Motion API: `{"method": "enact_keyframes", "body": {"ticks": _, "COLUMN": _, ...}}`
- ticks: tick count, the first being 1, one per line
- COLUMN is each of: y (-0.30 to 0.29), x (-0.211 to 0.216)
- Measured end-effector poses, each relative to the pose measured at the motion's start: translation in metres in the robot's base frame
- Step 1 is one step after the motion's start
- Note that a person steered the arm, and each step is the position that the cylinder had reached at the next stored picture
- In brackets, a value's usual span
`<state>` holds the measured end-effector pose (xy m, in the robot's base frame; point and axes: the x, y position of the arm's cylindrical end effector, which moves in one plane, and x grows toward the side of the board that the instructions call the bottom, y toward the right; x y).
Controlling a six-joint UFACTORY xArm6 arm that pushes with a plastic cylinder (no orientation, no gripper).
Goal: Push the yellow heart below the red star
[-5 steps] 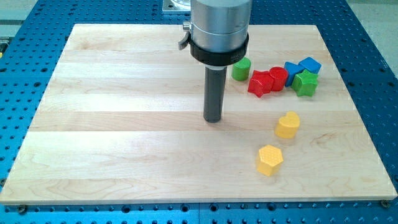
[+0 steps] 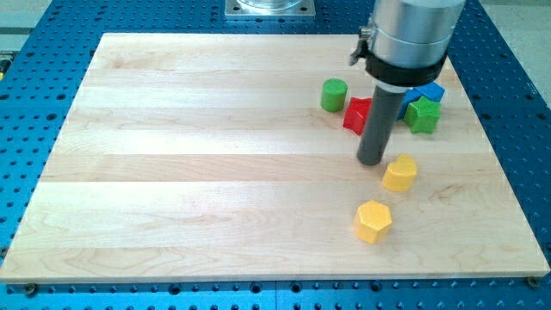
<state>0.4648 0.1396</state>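
Note:
The yellow heart (image 2: 399,173) lies on the wooden board at the view's right of centre. My tip (image 2: 371,161) stands just to its upper left, close to it; I cannot tell if they touch. The red star (image 2: 355,115) lies above my tip, partly hidden behind the rod. The heart sits below and to the right of the star.
A yellow hexagon (image 2: 373,221) lies below the heart. A green cylinder (image 2: 334,95) sits left of the star. A green star (image 2: 423,114) and a blue block (image 2: 429,92) sit at the right, the block partly hidden by the arm. The wooden board (image 2: 172,172) rests on a blue perforated table.
The arm has moved to the view's right, from the board's middle to beside the yellow heart. It now hides the red cylinder and part of the blue blocks. The blocks have not visibly moved.

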Motion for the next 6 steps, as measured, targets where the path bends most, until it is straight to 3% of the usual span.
{"method": "enact_keyframes", "body": {"ticks": 3, "y": 0.104, "x": 0.004}}
{"method": "enact_keyframes", "body": {"ticks": 4, "y": 0.09, "x": 0.056}}
{"method": "enact_keyframes", "body": {"ticks": 5, "y": 0.008, "x": 0.052}}
{"method": "enact_keyframes", "body": {"ticks": 6, "y": 0.058, "x": 0.047}}
